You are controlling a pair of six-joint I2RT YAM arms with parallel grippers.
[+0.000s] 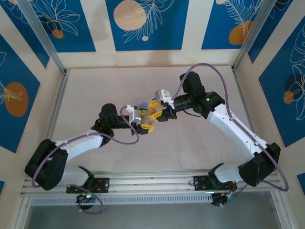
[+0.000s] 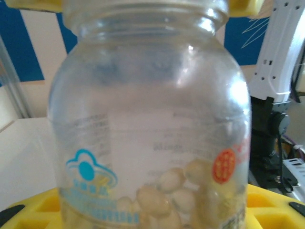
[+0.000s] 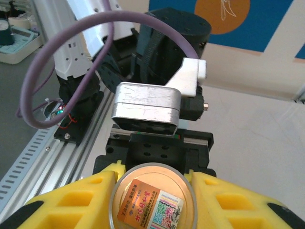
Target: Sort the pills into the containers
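In the left wrist view a clear glass vial (image 2: 147, 109) fills the frame, with tan pills (image 2: 167, 195) heaped at its bottom. My left gripper (image 2: 147, 217) is shut on the vial, its yellow fingers (image 2: 33, 210) flanking the lower body. The vial's round gold cap (image 3: 152, 198), with a sticker on it, sits between the yellow fingers (image 3: 71, 200) of my right gripper (image 3: 153, 191), which press against both sides. Seen from above, both grippers meet mid-table, the left (image 1: 143, 123) and the right (image 1: 157, 116). A bluish bit of the pill box (image 1: 139, 102) peeks out just behind them.
The white table (image 1: 200, 157) is walled by panels at the left, back and right. An aluminium rail (image 1: 152, 183) with both arm bases runs along the near edge. A purple cable (image 1: 128, 138) loops over the left wrist.
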